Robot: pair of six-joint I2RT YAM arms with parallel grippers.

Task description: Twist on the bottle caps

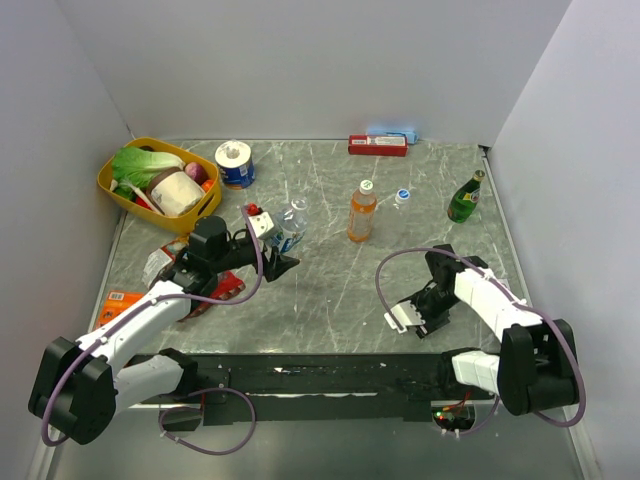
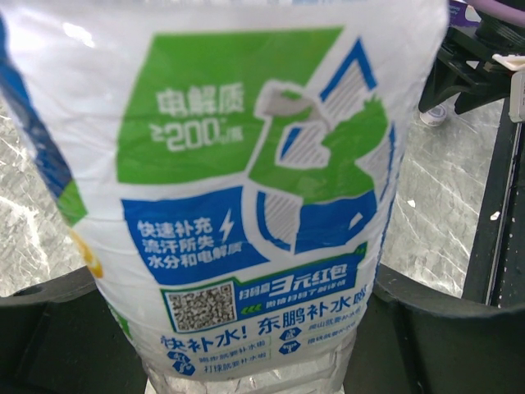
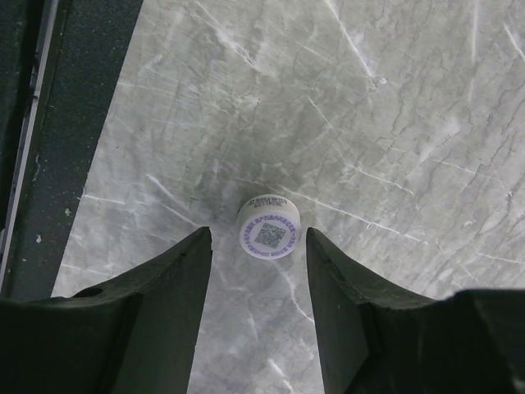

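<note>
My left gripper (image 1: 285, 245) is shut on the water bottle (image 1: 292, 226). That bottle's blue, green and white label (image 2: 246, 180) fills the left wrist view, and a finger (image 2: 49, 336) presses in at each lower side. The orange drink bottle (image 1: 361, 212) stands upright mid-table with a pale cap (image 1: 367, 185) on its neck. A clear bottle with a blue cap (image 1: 403, 195) on stands to its right. My right gripper (image 1: 412, 322) points down at the table near the front. Its jaws (image 3: 258, 238) are open, and a white cap (image 3: 269, 226) printed with a code lies on the marble just at the fingertips.
A yellow basket (image 1: 115, 190) of vegetables sits at the back left, with a round tin (image 1: 235, 163) beside it. A red box (image 1: 378, 145) lies against the back wall. A dark green glass bottle (image 1: 465, 197) stands at the right. Snack packets (image 1: 125, 298) lie at the left.
</note>
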